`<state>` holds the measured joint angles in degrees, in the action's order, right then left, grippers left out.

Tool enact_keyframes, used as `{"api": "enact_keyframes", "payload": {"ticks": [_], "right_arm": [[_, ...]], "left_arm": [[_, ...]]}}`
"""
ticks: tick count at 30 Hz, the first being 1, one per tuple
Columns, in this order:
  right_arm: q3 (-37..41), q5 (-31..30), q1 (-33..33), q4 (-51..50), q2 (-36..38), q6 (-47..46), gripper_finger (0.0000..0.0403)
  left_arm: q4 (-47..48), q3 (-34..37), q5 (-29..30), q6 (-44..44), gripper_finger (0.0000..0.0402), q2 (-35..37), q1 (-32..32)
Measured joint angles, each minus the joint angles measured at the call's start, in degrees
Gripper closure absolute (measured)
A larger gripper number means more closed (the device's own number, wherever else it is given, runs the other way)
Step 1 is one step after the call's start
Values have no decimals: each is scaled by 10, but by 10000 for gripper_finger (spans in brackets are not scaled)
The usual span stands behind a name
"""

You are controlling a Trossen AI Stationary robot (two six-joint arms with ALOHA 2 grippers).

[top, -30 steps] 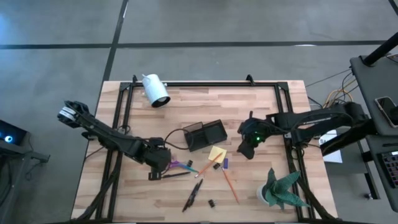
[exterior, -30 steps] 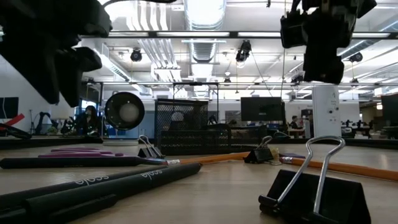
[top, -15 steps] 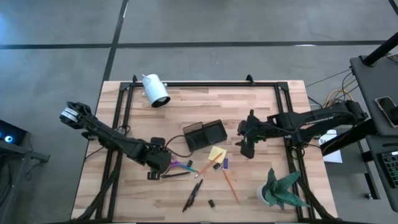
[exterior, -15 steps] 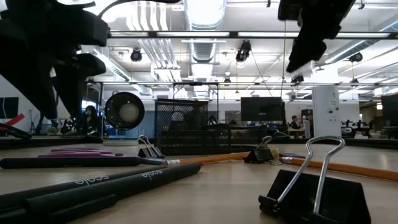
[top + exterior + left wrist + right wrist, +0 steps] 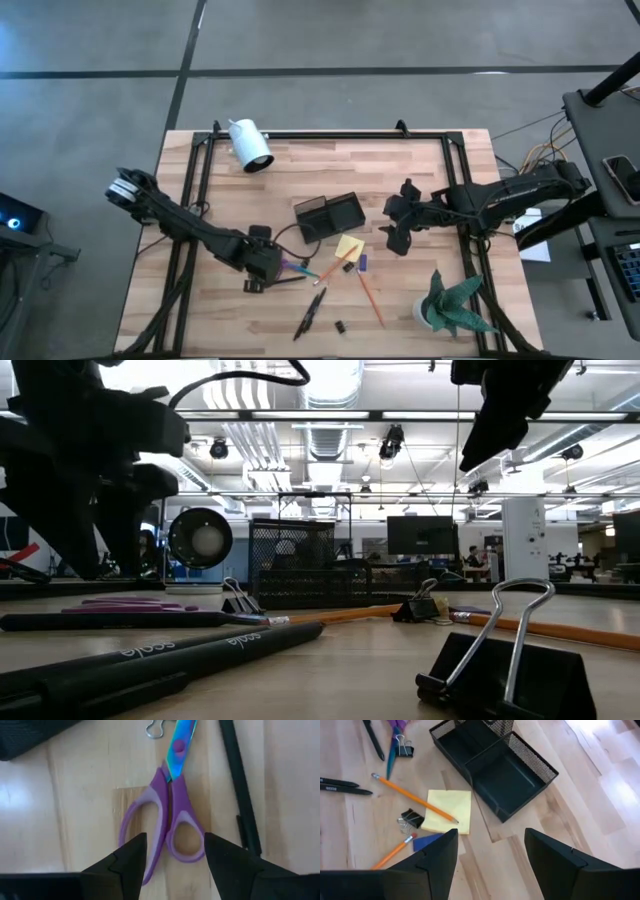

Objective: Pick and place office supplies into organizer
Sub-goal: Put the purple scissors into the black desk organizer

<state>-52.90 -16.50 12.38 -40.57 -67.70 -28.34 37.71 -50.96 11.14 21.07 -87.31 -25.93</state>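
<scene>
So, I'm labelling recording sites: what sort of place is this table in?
Probably a big open lab or workshop: exposed ceiling ducts and strip lights overhead, dark monitors on benches behind, bare grey concrete floor around the pale wooden butcher-block table.

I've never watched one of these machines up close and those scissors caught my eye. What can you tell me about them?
The scissors have purple plastic handles with lighter purple inner loops and blades with a blue-green rainbow sheen. They lie flat and closed on the wooden table, between a black pen and a binder clip. The left end effector hovers open over the handles, not yet gripping them.
</scene>
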Motion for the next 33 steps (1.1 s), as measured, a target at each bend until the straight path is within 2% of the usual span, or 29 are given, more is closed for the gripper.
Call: {"api": "enact_keyframes", "payload": {"ticks": [11, 15, 26, 33], "right_arm": [[0, -2, 0, 1, 0, -2, 181], [0, -2, 0, 1, 0, -2, 181], [0, -2, 0, 1, 0, -2, 181], [0, -2, 0, 1, 0, -15, 181]], "left_arm": [[-15, 9, 11, 25, 224, -52, 5], [-27, 8, 9, 25, 250, -65, 6], [-45, 19, -11, -3, 352, -85, 8], [-45, 20, -11, -7, 360, -105, 8]]}}
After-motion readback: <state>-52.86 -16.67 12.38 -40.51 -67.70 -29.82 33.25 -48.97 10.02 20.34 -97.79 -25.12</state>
